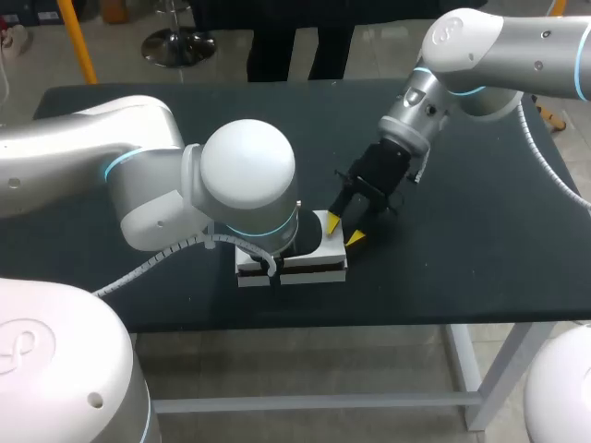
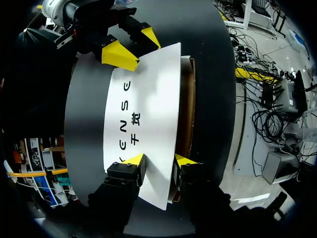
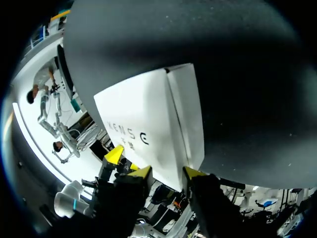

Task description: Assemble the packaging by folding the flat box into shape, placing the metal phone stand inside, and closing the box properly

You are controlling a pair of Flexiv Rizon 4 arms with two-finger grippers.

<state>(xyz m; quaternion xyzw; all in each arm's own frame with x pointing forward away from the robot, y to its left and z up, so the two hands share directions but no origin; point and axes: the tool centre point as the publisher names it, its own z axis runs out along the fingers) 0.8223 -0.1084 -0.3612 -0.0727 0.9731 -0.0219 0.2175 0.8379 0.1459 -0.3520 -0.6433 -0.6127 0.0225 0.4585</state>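
Here, box (image 2: 148,109) between fingers of left gripper (image 2: 157,162).

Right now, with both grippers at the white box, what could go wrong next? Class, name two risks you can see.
1. A brown gap shows along one side of the white box. It looks not fully closed, so pressing may crease it or shut it crooked.
2. The left gripper and right gripper sit at opposite ends of the box. Uneven pushes could slide or twist it on the table.
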